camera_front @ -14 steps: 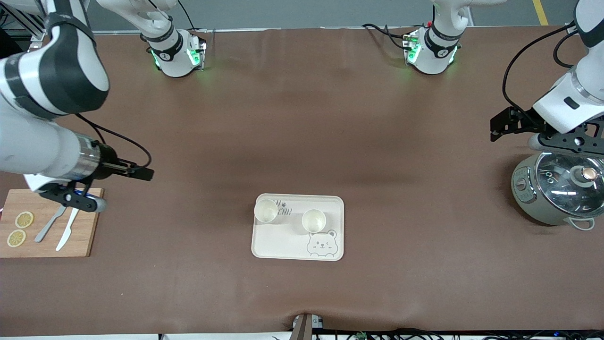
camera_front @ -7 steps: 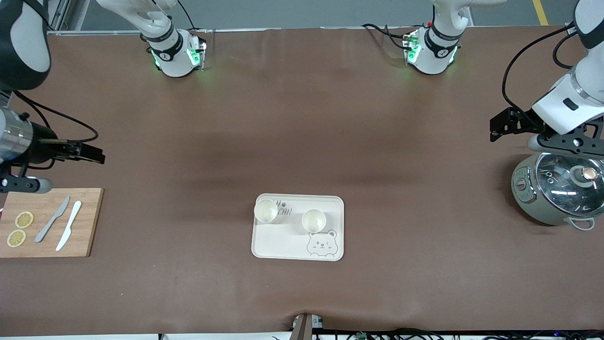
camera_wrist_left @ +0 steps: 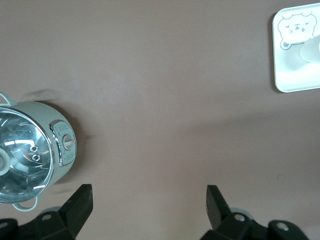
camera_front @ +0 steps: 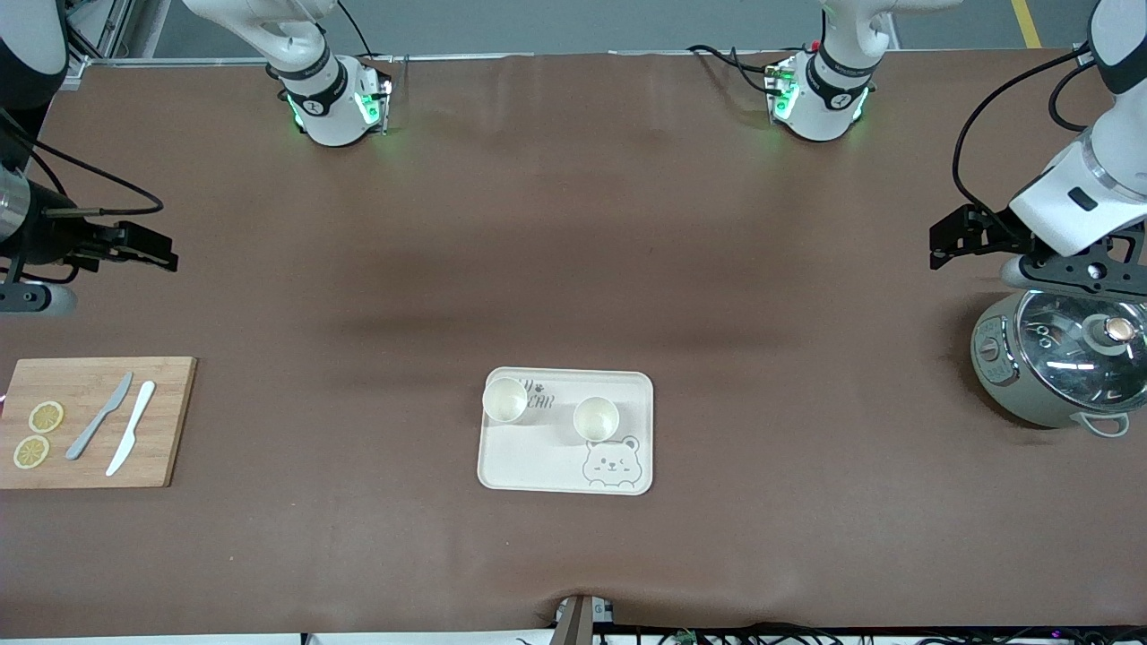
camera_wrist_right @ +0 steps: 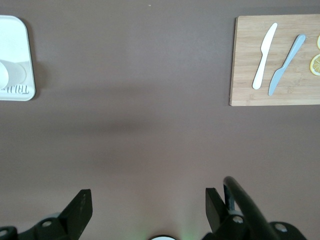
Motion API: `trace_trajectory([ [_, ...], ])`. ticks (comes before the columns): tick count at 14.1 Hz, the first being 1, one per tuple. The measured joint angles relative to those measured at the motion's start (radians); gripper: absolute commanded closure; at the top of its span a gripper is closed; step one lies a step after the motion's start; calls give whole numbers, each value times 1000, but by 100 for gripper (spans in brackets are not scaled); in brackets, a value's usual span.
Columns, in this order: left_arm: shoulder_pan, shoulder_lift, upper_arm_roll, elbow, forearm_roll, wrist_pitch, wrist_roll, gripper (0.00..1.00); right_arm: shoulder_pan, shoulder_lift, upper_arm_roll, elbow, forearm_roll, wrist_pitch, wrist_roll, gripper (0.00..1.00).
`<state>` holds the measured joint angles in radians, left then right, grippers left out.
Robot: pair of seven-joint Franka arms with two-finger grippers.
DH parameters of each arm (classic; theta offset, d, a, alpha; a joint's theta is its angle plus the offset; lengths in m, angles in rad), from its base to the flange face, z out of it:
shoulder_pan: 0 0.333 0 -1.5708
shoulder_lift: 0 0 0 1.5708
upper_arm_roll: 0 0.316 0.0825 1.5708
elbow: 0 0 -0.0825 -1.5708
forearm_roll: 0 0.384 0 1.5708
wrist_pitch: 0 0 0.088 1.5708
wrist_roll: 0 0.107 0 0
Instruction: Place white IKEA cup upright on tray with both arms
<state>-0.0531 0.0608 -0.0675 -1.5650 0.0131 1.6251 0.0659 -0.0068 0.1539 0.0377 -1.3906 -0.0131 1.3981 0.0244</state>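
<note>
Two white cups stand upright on the cream tray (camera_front: pixel 538 470), which sits on the brown table about midway between the two arms' ends and nearer to the front camera than the robots' bases. One cup (camera_front: pixel 504 399) stands at the tray's corner toward the right arm's end, partly covering the grey lettering; the other cup (camera_front: pixel 596 418) stands near the tray's middle, just above the winking bear drawing (camera_front: pixel 610 463) as the front view shows it. The two cups stand apart from each other, both with their open mouths up. Neither arm is near the tray. The right gripper (camera_wrist_right: pixel 148 210) hangs over bare table at the right arm's end, its fingers spread wide with nothing between them. Nearer to the front camera than that spot lies a wooden cutting board (camera_front: pixel 90 421) carrying a grey knife (camera_front: pixel 99 428), a white knife (camera_front: pixel 131 439) and two lemon slices (camera_front: pixel 38 434). The left gripper (camera_wrist_left: pixel 149 206) is over the table at the left arm's end, right beside a grey-green cooker (camera_front: pixel 1053 367) with a glass lid; its fingers are also spread wide and hold nothing. From the left wrist view the cooker's control panel faces the open stretch of table, and a corner of the tray with the bear shows well apart from it.
</note>
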Motion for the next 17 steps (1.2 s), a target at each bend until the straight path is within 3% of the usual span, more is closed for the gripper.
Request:
trace_trajectory([
  [8,1,0,-11,4,0,0,-11,0,3,-179,-19,-253,0,143,-39,0],
  [17,1,0,-11,5,0,0,-11,0,6,-184,-33,-206,1,150,-101,0],
])
